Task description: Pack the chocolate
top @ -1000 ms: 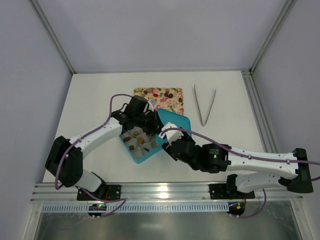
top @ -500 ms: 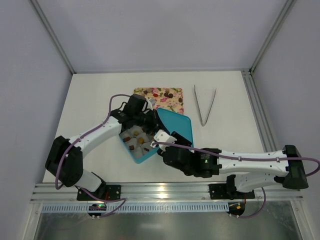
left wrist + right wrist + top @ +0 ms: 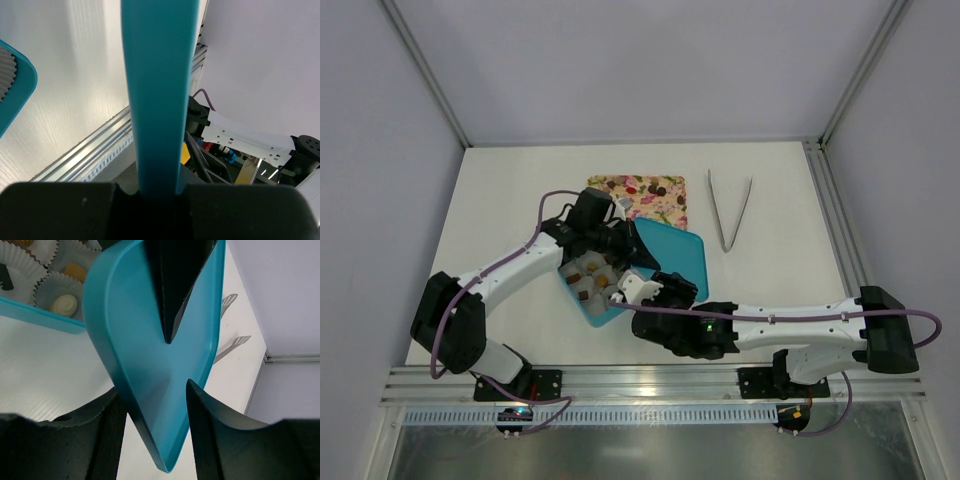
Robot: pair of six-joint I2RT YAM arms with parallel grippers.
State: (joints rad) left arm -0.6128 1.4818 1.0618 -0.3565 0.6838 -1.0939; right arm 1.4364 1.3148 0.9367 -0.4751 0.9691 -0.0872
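Two grippers are at one teal lid (image 3: 678, 255), which stands tilted on edge at mid-frame in the top view, on the right flank of the open teal box (image 3: 603, 320).

Left gripper (image 3: 605, 238): closed on the lid. The left wrist view shows the lid (image 3: 157, 90) as a narrow upright strip, its edge pinched between the dark fingers with no gap.

Right gripper (image 3: 645, 288): its fingers straddle the lower part of the lid. In the right wrist view the lid (image 3: 150, 365) passes between the two fingers (image 3: 107, 440), close to both. I cannot tell whether they press on it or merely bracket it.

Chocolate (image 3: 603, 281): several pieces sit in white paper cups (image 3: 582, 278) inside the box, just left of the right gripper and directly below the left gripper in the frame. The right wrist view shows a pale piece (image 3: 65, 304) in a cup at upper left, behind the box rim (image 3: 45, 317) and to the left of the lid. More pieces lie on the floral tray (image 3: 665, 205), above the box and beyond both grippers. Neither gripper touches any chocolate.

Metal tongs (image 3: 729, 212) lie on the worktop (image 3: 520, 200) at upper right, well apart from both grippers.
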